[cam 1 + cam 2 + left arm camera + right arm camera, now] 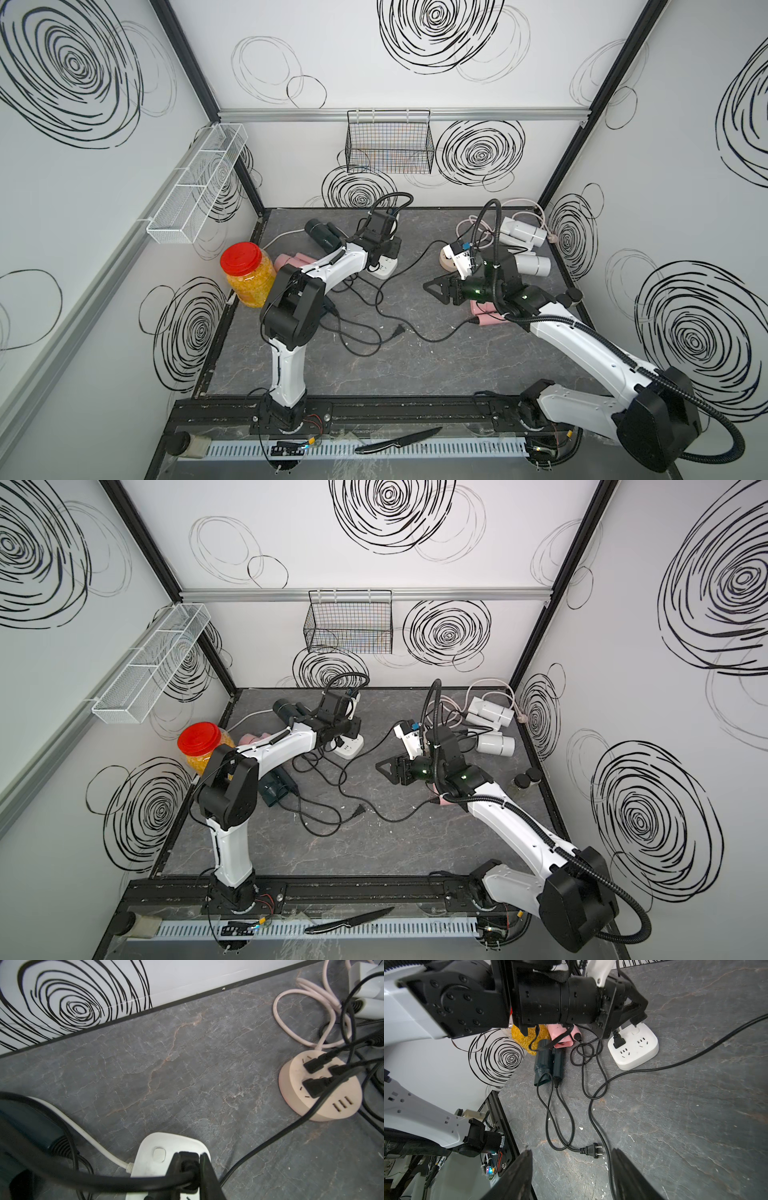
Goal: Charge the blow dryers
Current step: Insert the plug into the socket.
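My left gripper [190,1155] is shut on a black plug [188,1164] standing on the white power strip [153,1147], where another plug [618,1041] sits in a socket. My right gripper [571,1150] hangs open over the table, short of a loose two-pin plug [591,1150]. That plug lies mid-table in both top views [398,331] [359,810]. Its cord runs to a dark teal blow dryer [543,1064]. Another dark one [322,235] and a pink one [291,262] lie at the back left. Two white dryers [521,232] [534,266] lie at the back right, and a pink dryer [484,316] is under my right arm.
The round beige hub [320,1084] holds three black plugs. Black cords loop across the table's middle [361,332]. A red-lidded jar [245,274] stands at the left edge, small jars [525,779] at the right edge. A knife [399,440] lies on the front rail.
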{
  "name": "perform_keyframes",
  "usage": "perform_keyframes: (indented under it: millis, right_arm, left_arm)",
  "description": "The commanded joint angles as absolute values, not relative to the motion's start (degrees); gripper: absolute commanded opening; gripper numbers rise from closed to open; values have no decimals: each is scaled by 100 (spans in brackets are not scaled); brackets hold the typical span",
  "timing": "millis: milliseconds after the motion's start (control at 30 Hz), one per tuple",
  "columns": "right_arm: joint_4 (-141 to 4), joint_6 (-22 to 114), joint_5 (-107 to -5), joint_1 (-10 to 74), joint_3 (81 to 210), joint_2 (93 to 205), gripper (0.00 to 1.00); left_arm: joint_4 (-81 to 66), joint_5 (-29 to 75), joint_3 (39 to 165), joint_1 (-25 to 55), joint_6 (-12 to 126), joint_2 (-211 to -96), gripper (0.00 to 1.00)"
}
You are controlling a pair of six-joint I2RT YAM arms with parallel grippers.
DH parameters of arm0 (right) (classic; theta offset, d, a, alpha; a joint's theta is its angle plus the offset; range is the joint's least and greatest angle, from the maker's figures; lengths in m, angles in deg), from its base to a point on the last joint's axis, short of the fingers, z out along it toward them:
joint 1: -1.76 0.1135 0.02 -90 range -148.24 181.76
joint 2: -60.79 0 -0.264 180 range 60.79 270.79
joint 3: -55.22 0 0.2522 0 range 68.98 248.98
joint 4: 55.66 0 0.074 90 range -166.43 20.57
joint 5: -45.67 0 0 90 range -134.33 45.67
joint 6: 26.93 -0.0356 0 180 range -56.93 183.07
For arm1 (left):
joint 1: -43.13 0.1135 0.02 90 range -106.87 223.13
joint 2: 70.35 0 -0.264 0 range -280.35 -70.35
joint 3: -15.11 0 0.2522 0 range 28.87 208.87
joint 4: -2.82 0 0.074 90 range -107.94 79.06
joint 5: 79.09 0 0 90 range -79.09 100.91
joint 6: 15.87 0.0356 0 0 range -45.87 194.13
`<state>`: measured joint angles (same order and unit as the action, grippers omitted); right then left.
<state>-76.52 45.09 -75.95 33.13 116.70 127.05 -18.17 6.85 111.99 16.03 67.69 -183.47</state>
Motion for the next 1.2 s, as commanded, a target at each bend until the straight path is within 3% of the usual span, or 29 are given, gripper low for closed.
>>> perform_keyframes:
  millis: [0, 567, 700, 833, 900, 1167]
  right_arm:
    - [-7602, 4497, -7557, 3314, 11617, 12591, 63]
    - [-7572, 4483, -7632, 3303, 11618, 12655, 64]
    - [-7558, 4488, -7700, 3307, 11633, 12654, 74]
    - [-7525, 4458, -7568, 3311, 11641, 12651, 94]
    - [-7542, 4440, -7439, 3308, 11657, 12637, 100]
    - [-7573, 4409, -7211, 3272, 11627, 12548, 100]
  left_arm:
    - [-1034, 879, 10918, 1690, 6473, -18136, 6]
    - [-418, 1427, 10473, 1944, 6332, -18380, 7]
    - [-457, 1420, 10490, 1965, 6331, -18430, 7]
    - [-471, 1451, 10497, 1964, 6352, -18485, 6]
    - [-473, 1458, 10490, 1961, 6349, -18511, 6]
    - [-501, 1459, 10490, 1958, 6331, -18624, 6]
